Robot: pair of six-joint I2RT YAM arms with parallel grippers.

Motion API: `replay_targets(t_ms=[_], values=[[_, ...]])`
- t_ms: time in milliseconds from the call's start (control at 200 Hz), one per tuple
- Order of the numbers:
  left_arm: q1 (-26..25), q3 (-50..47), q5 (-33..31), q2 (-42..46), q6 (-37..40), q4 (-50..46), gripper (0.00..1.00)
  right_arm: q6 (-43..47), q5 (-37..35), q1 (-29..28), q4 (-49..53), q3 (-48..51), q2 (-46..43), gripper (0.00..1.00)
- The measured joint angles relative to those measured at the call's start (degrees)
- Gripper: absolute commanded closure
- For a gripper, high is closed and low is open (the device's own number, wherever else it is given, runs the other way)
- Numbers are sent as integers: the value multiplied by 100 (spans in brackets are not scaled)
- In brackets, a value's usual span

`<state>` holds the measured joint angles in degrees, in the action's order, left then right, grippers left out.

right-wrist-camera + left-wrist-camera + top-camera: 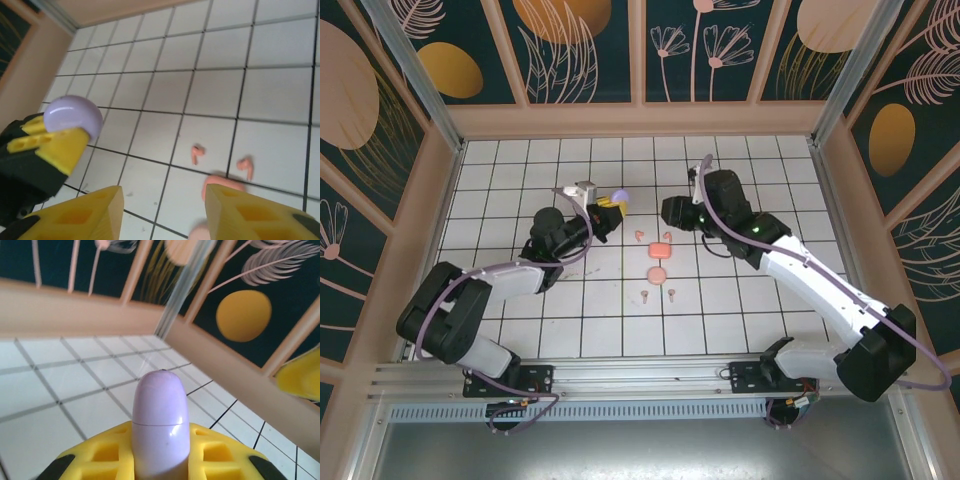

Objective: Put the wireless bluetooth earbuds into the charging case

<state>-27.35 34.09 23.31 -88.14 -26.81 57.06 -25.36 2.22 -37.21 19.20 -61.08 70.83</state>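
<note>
Step now: I think this is a pause between picks. One hand has a case and the other hand has nothing.
Left gripper (609, 206): Its yellow fingers are pressed onto the lilac case (160, 430) and hold it up off the table (520, 180).
Lilac case: It looks closed, with a thin line across its middle. I cannot tell what is inside it.
Right gripper (162, 212): Its two yellow fingers are spread apart, with nothing between them. It hangs above the tiles, near the lilac case.
Coral earbuds (196, 154): Two tiny ones lie on the table, just past the right gripper's fingertips. They lie apart from each other and no finger touches them.
Pink cases (658, 250): Two lie on the table, one behind the other. They sit between the coral earbuds and the pale earbuds (644, 295).
Pale earbuds: These two lie closer to the arm bases, well away from both grippers.
Next move: My guess is that the right gripper goes down over one coral earbud. One finger must land on each side, then both pinch gently.
What it needs: The earbud is very small and lies flat, so the fingers must go low and aim well. A case must be open before an earbud can go in.
</note>
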Motion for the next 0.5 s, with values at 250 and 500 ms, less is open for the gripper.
replay_targets(t_ms=[250,500], values=[[730,313,310,-1121,-1056,-726,100,-326,-138,4,-262,831,-7,41],[793,634,525,-1823,-1340,-1325,94,-422,-166,4,-428,1069,-7,39]])
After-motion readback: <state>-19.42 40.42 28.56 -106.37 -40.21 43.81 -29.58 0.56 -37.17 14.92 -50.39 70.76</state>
